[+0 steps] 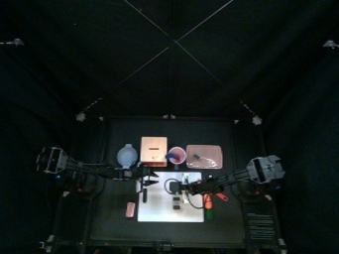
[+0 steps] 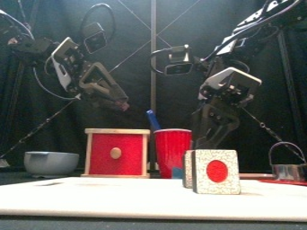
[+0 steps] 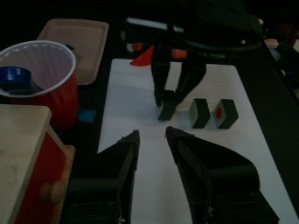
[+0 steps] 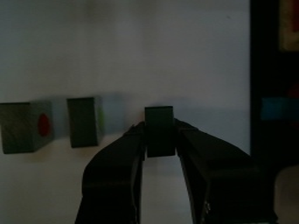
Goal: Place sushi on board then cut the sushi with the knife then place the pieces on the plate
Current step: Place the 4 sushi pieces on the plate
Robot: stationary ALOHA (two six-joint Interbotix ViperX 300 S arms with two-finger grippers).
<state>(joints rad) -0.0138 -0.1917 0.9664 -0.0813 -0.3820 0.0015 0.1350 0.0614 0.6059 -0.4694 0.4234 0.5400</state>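
Top high overhead, front low and level, wrists close, all sharing board [image 1: 172, 213]

Blk arms [image 2: 254, 25], blk-jawed L pincer [image 3: 152, 142], R pincer [image 4: 160, 140], white cross-plates [image 2: 231, 83]

Over the board [image 1: 179, 213], the right gripper [image 4: 160, 133] points down, jaws clamping a sushi piece [image 4: 160, 121]; the left gripper [image 3: 152, 133] hovers higher, jaws apart.

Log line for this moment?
right gripper: gripping end sushi piece on white board | left gripper: open, empty, raised | other two pieces: on board
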